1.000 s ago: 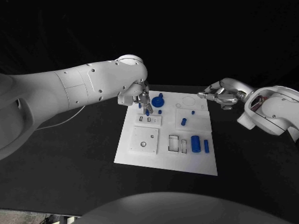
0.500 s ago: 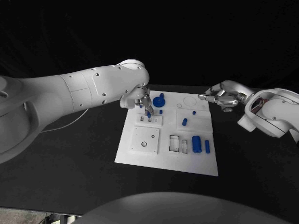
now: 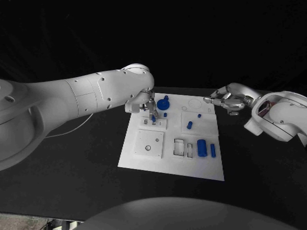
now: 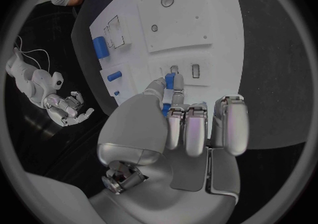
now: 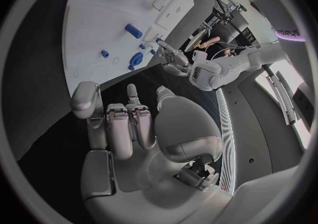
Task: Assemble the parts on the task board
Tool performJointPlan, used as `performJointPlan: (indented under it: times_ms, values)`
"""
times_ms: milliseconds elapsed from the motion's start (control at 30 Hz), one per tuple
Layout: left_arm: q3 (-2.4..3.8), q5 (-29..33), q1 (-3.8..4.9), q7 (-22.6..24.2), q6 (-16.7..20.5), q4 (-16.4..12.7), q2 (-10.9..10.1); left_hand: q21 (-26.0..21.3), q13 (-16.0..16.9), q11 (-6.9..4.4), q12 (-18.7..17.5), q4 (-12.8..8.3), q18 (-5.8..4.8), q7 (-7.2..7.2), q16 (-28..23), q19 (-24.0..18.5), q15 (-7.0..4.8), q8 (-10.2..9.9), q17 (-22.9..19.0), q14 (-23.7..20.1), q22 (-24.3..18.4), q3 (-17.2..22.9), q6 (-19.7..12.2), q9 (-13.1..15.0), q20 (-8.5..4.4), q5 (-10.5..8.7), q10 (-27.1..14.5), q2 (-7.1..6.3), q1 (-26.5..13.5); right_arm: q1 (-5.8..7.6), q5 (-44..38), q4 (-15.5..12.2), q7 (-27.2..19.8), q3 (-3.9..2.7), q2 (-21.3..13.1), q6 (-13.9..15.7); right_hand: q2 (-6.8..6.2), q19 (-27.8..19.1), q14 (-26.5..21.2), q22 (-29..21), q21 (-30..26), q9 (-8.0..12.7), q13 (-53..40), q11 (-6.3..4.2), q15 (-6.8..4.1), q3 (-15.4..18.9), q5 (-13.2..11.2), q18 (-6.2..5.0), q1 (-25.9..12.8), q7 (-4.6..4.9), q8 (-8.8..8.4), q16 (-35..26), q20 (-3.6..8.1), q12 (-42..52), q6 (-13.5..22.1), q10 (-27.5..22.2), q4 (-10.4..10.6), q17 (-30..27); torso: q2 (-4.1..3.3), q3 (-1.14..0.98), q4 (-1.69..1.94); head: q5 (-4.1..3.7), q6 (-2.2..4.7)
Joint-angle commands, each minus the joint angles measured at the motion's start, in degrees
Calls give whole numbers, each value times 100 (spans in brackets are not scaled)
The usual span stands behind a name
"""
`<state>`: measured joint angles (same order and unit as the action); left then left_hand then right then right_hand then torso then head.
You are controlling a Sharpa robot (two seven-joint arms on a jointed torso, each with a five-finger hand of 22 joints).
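Note:
The white task board (image 3: 169, 155) lies in the middle of the table. My left hand (image 3: 147, 102) hovers over its far left part and pinches a small blue peg (image 3: 153, 117) between thumb and finger. In the left wrist view the blue peg (image 4: 169, 83) points down at a small slotted block (image 4: 184, 70) on the task board (image 4: 182, 20), held by my left hand (image 4: 192, 128). My right hand (image 3: 226, 100) hangs off the board's far right corner with its fingers curled in on nothing; the right wrist view shows the right hand (image 5: 129, 123) the same way.
On the board lie a large round blue part (image 3: 163, 103), small blue pegs (image 3: 189, 125), a thick blue cylinder (image 3: 202, 146) and a thin blue bar (image 3: 212, 150). A raised white square plate (image 3: 148, 143) sits at the board's near left. Black table surrounds the board.
My left hand has shifted a little nearer and lower over the board, carrying the blue peg with it. The right hand has hardly moved.

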<state>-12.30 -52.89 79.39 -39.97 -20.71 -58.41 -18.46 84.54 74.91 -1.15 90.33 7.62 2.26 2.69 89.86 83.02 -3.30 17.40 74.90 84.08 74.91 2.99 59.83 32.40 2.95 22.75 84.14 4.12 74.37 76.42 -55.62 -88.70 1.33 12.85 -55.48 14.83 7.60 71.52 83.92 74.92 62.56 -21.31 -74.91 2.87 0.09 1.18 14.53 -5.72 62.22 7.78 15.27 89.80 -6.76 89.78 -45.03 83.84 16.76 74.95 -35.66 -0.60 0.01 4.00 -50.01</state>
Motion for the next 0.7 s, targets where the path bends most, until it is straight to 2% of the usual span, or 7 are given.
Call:
performJointPlan:
  times_ms: [33, 700]
  values:
    - [0, 27, -11, -573, -29, -1, 13, -29, 1509, 11, -33, 0, 14, -5, 14, -36, -26, -31, 1510, 592, 713, 57, -39, 4, -5, 20, 586, -10, -40, -8, 4, 0, -32, 1, 0, -74, 17, -36, 608, 688, -18, 8, -1509, 25, 26, 44, -7, -41, 36, -8, -21, 20, -6, 22, 0, 616, -5, 1505, 5, 1, 1, -5, 1]
    - [-2, 58, -22, -627, -104, -55, -34, -69, 1509, 11, -33, -5, 28, -3, 14, -77, -25, -46, 1510, 592, 671, 148, -30, 30, -2, 17, 586, -57, -60, -18, 3, 16, -13, 1, 6, -112, 17, -39, 608, 687, -24, 11, -1509, 25, 25, 47, -7, -42, 37, -8, -26, 20, -5, 22, 1, 616, -8, 1505, 5, 3, 3, 9, 1]
